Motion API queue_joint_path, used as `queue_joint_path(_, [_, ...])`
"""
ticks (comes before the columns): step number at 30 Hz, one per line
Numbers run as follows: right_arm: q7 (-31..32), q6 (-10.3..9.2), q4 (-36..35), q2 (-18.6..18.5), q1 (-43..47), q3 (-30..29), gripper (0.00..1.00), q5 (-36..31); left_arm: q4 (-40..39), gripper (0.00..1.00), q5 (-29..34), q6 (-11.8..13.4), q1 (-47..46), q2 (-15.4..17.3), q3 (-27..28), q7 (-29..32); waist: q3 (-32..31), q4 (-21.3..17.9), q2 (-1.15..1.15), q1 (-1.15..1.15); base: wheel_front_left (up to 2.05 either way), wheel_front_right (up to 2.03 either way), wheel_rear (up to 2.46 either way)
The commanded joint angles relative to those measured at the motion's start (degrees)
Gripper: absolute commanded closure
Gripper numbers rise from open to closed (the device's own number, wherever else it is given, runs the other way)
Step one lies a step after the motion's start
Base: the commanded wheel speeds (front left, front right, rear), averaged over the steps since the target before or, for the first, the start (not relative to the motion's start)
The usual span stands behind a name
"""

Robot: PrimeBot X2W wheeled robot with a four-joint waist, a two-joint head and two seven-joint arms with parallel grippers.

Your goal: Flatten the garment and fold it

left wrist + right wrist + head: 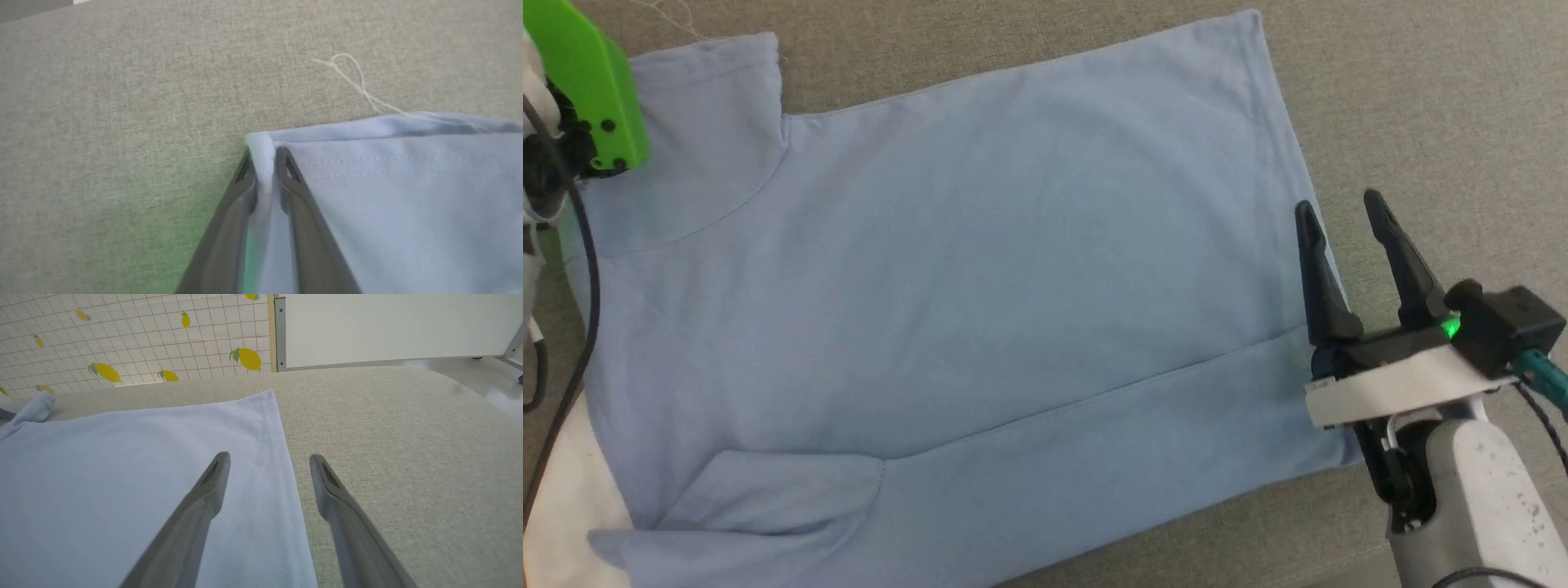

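The garment [980, 269], a light-blue short-sleeved shirt, lies spread on the grey cloth surface [1421, 98]. Its near long side is folded over along a straight crease, and a sleeve lies tucked at the lower left. A white fabric section [564, 498] shows at its lower left edge. In the left wrist view my left gripper [264, 157] is shut on a corner of the garment [408, 196], with a pinch of cloth bulging between the tips. My right gripper [1339, 208] stands open over the shirt's right hem. One finger is above the garment [122, 465] and the other above bare surface; this is my right gripper [267, 461].
My left arm's green housing [592, 90] and a black cable [580, 269] sit at the upper left. A loose white thread [355, 77] lies beyond the pinched corner. Past the surface's far edge are a lemon-patterned tiled wall [122, 335] and a white panel [388, 326].
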Motion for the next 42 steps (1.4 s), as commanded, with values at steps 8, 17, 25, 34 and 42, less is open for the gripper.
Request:
queue_joint_path(8, [13.2, -0.09, 2.1, -2.9, -16.2, -1.6, 0.0, -2.0, -3.1, 1.0, -0.3, 0.6, 3.0, -0.1, -1.1, 0.0, 0.1, 1.4, 0.0, -0.01, 0.0, 0.0, 0.0])
queue_joint_path(17, [39.6, -0.09, 19.9, -3.7, -35.5, -3.4, 0.0, -3.3, -5.4, 1.0, 0.5, -0.7, 0.6, -2.8, -3.0, -1.6, 1.6, 5.3, 0.0, -0.01, 0.0, 0.0, 0.0])
queue_joint_path(25, [52.6, -0.09, 30.9, -4.0, -42.8, -3.7, 0.04, -3.6, -5.0, 1.0, 0.7, -2.4, -1.3, -4.6, -4.0, -3.7, 3.0, 8.2, 0.0, -0.01, 0.0, 0.0, 0.0])
queue_joint_path(34, [51.9, -0.09, 32.5, -4.4, -42.6, -4.7, 1.0, -3.4, -4.2, 1.0, 0.8, -5.7, 0.0, -6.3, -3.2, -14.9, 0.4, 9.4, 0.0, -0.01, 0.0, 0.0, 0.0])
queue_joint_path(42, [36.7, -0.09, 28.9, -7.5, -32.5, -2.7, 1.0, -1.5, -8.0, 1.0, 0.5, -8.5, 11.2, -6.6, -2.0, -31.4, -8.8, 11.5, 0.0, -0.01, 0.0, 0.0, 0.0])
